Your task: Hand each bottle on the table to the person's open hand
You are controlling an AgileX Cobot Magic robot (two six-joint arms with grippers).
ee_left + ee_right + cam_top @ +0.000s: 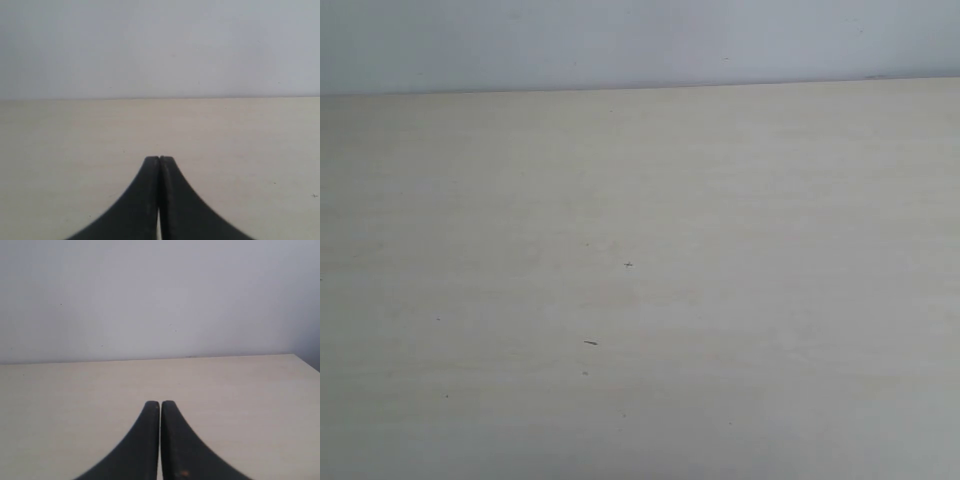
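The pale wall (620, 40) rises behind the table (740, 200), meeting it along the table's far edge. The table fills almost the whole exterior view. None of the bottles shows on it in any of the three views, and neither does the person's open hand. So the thing the next move turns on cannot be read here: which way a bottle lies from either claw, how its long axis runs, and which arm is nearer.

The left gripper (159, 159) hangs over the table, pointing toward its far edge, with its two black jaws pressed together and nothing between them. The right gripper (160, 403) is posed the same way, jaws closed and empty. A table corner falls away to one side of it.

Only the wrist views show the claws; the exterior view shows neither arm. That view alone picks up a short dark dash (590, 342) and a speck (628, 265) near the table's middle, possibly crumbs or scuffs.
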